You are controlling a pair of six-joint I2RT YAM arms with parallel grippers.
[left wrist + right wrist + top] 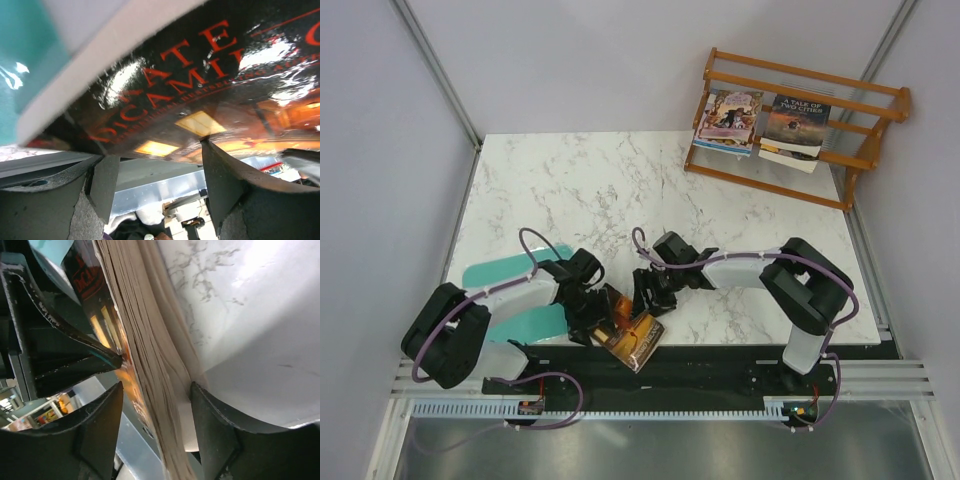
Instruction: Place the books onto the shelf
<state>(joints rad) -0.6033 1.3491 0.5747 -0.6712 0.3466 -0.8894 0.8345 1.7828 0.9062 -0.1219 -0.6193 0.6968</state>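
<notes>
**Book position.** The red-brown book (pixel 635 340) sits at the 6 o'clock edge of the table (pixel 580 190), tilted and partly past that edge.

**Left fingers (pixel 102 180).** Released and spread. The tips rest against the book's glossy cover, below its red lettering. Nothing lies in the gap between them.

**Right fingers (pixel 100 420).** They straddle the book's page block. One finger touches the back side and the other stands just beside the front cover. The clamp is not yet complete.

**Shelf (pixel 770 187).** Located at the table's 1 o'clock corner. It carries a pink-purple book (pixel 728 112) on a small stack, with "A Tale of Two Cities" (pixel 795 125) at that stack's 3 o'clock.

**Teal sheet (pixel 510 285).** Lies flat at 8 o'clock, partly under the left arm.
</notes>
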